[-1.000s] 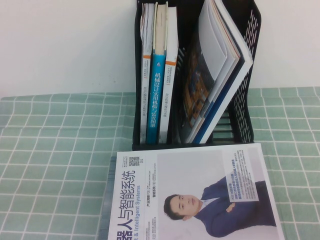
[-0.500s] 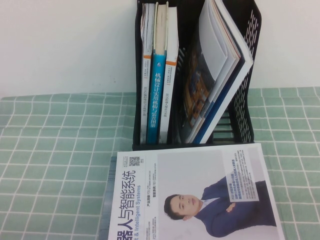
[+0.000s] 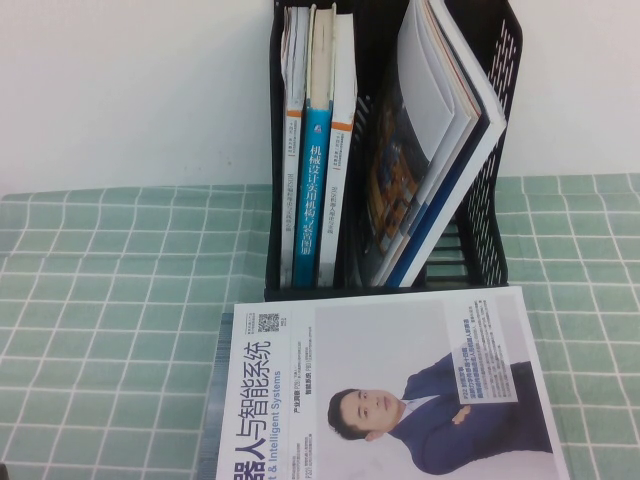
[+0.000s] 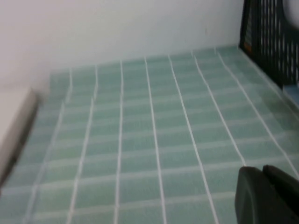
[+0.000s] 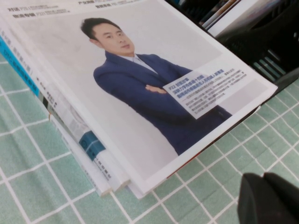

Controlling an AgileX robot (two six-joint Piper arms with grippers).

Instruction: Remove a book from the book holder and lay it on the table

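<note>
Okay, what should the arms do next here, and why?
Probably just draw both arms back to rest. The white-covered book with the blue-suited man already lies flat on other books on the green grid cloth table, outside the black file rack; left gripper and right gripper hold nothing.

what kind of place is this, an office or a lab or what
Probably a desk staged for a trial: a black book holder of engineering books, a magazine-like book lying on a stack on the grid-cloth table, a bare white wall behind. The left pincer and right pincer hover low over the cloth.
</note>
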